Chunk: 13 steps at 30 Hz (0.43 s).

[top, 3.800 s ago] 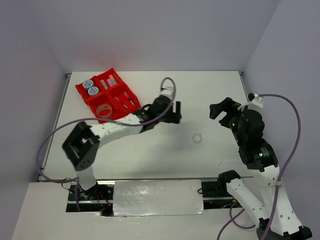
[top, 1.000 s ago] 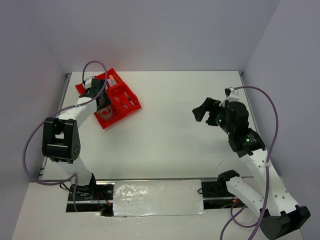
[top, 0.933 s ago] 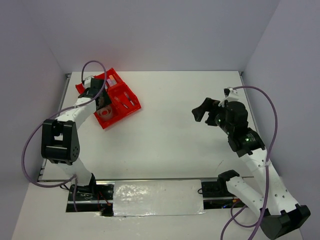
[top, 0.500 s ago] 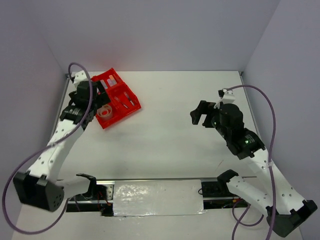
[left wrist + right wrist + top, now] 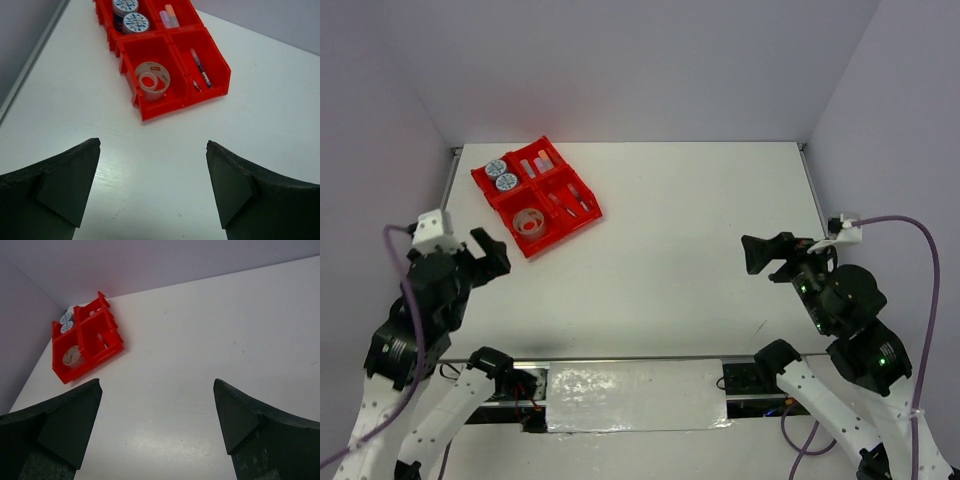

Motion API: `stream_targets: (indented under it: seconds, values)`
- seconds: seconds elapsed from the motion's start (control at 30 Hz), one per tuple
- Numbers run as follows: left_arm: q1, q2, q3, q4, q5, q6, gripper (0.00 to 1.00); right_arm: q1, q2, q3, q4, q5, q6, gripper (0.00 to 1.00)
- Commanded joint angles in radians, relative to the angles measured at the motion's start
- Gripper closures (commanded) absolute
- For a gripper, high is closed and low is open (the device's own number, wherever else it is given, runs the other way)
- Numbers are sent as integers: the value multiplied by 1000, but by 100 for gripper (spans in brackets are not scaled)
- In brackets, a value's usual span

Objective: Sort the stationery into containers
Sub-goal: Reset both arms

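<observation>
The red four-compartment tray (image 5: 563,230) stands at the far left of the table. It holds two blue-white tubs (image 5: 501,175), a tape ring (image 5: 529,220), thin pens (image 5: 576,200) and short sticks (image 5: 536,162). The left wrist view shows the tray (image 5: 165,102), tubs (image 5: 131,15), tape ring (image 5: 152,80), pens (image 5: 201,70) and sticks (image 5: 169,17). My left gripper (image 5: 490,258) (image 5: 153,143) is open and empty, near the tray's front. My right gripper (image 5: 765,255) (image 5: 157,382) is open and empty at the right, far from the tray (image 5: 95,360).
Grey walls close the table on the left, back and right. A metal strip (image 5: 440,215) runs along the left edge. Both arm bases sit at the near edge.
The tape ring that lay mid-table 3.8 s ago is gone from there. My left gripper has left the tray and drawn back toward the near edge. My right arm has also pulled back.
</observation>
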Motion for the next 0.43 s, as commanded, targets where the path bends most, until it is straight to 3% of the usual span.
stream_targets:
  seconds: [0.0,0.1,0.4]
  values:
    - [-4,-127,-15,-75,-79,17,1,9,-51,-3,-25,-14,-10,0]
    - [-4,-230,-18,-34,6,75,1,11,-82,-18,-33,-1,-9,0]
    - [-4,-235,14,-94,-61,78,1,11,-79,-35,-64,10,-4,0]
